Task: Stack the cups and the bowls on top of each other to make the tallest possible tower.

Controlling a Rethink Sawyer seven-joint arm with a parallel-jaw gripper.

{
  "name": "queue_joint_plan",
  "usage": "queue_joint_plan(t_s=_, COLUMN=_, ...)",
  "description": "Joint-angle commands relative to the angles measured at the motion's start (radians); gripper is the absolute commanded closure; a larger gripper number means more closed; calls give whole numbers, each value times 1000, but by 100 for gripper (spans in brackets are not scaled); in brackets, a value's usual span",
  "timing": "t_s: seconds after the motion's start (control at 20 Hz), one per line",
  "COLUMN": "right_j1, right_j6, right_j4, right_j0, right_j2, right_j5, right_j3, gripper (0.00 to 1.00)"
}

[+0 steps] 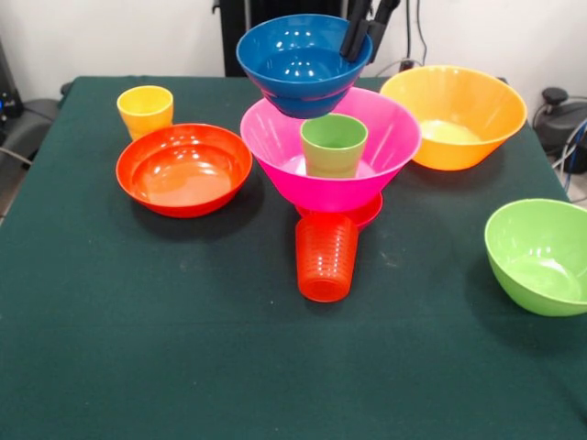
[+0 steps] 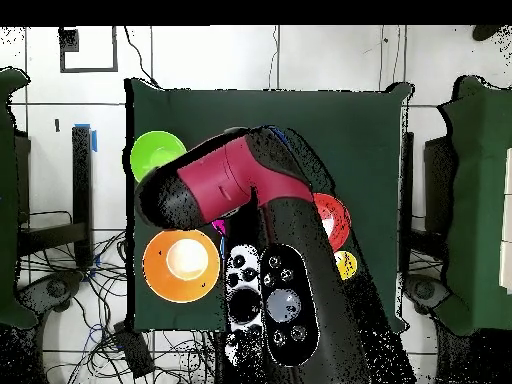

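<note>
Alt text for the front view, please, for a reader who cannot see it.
The gripper holds a blue bowl by its rim above a pink bowl containing a light green cup, with an orange-red cup lying in front of the pink bowl. Around it on the green table: yellow cup, red-orange bowl, yellow-orange bowl, lime bowl.

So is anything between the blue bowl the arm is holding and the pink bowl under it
Yes. The light green cup stands upright inside the pink bowl, below the blue bowl gripped at its rim by the end effector. Lowered straight down, the bowl would probably come down in front of that cup.
</note>
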Motion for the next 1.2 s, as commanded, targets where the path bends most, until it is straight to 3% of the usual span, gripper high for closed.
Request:
queue_joint_plan(t_s=0.05, right_j1=13, right_j6=120, right_j4=-9, right_j0=38, right_j2=-47, right_j5=-60, right_j3=101, gripper=100)
queue_joint_plan(t_s=1.2, right_j1=35, right_j6=156, right_j4=38, right_j0=96, right_j2=-129, right_j5=-149, right_j3=121, gripper=100)
